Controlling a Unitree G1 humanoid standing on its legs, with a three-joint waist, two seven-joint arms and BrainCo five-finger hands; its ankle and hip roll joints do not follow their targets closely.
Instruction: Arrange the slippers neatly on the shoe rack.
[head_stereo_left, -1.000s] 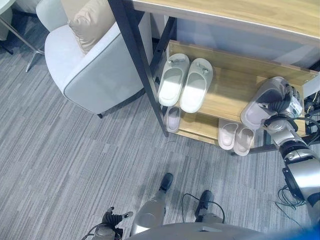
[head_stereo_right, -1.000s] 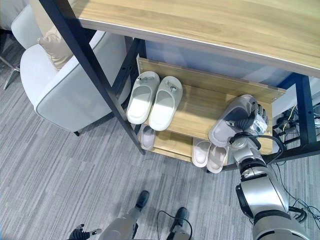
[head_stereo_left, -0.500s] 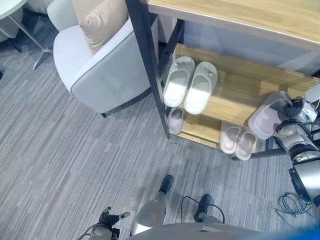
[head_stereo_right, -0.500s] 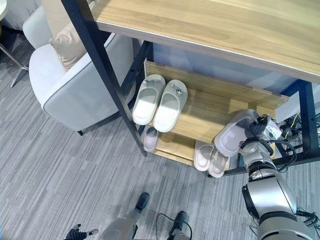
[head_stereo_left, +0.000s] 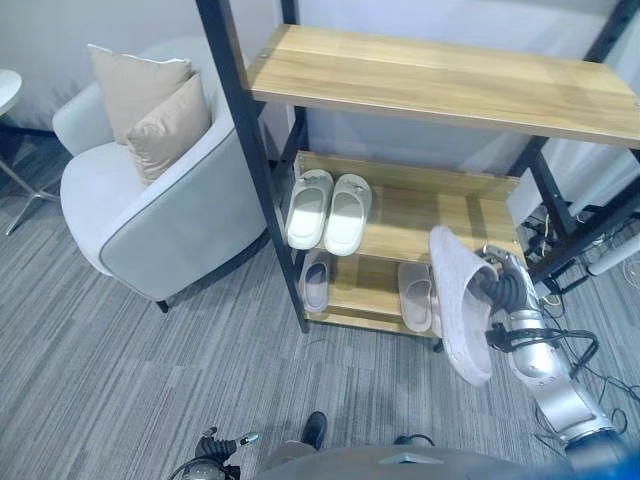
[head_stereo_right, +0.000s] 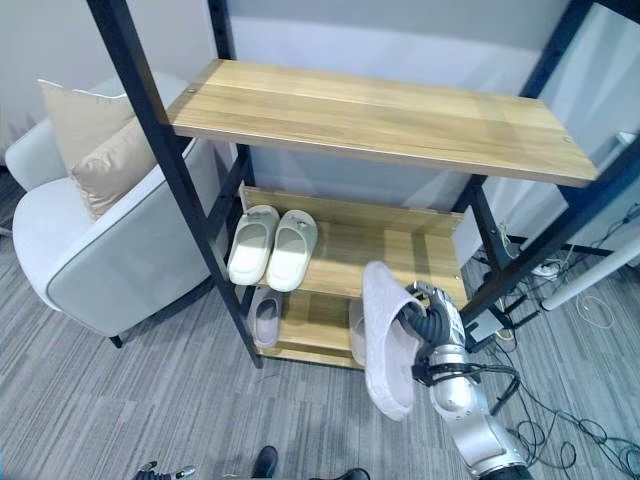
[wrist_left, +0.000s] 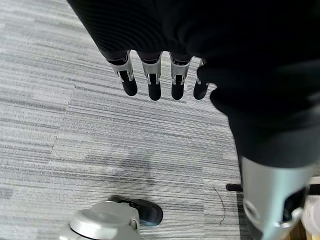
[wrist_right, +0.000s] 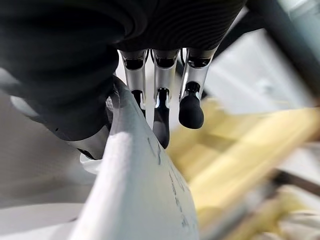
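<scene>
Slipper (head_stereo_left: 461, 305) lifted clear of shoe rack (head_stereo_left: 445, 215) since earlier, sole outward; right robot hand (head_stereo_left: 503, 290) curled round it.

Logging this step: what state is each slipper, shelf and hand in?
Held slipper: gripped in right hand, tilted on end, off the rack.
Pale pair: side by side, middle shelf.
Top shelf: bare.
Left hand: open, over carpet.

Held slipper (head_stereo_left: 460, 305) hides part of lower-shelf slippers (head_stereo_left: 414, 297); rack (wrist_right: 235, 165) blurred.
</scene>
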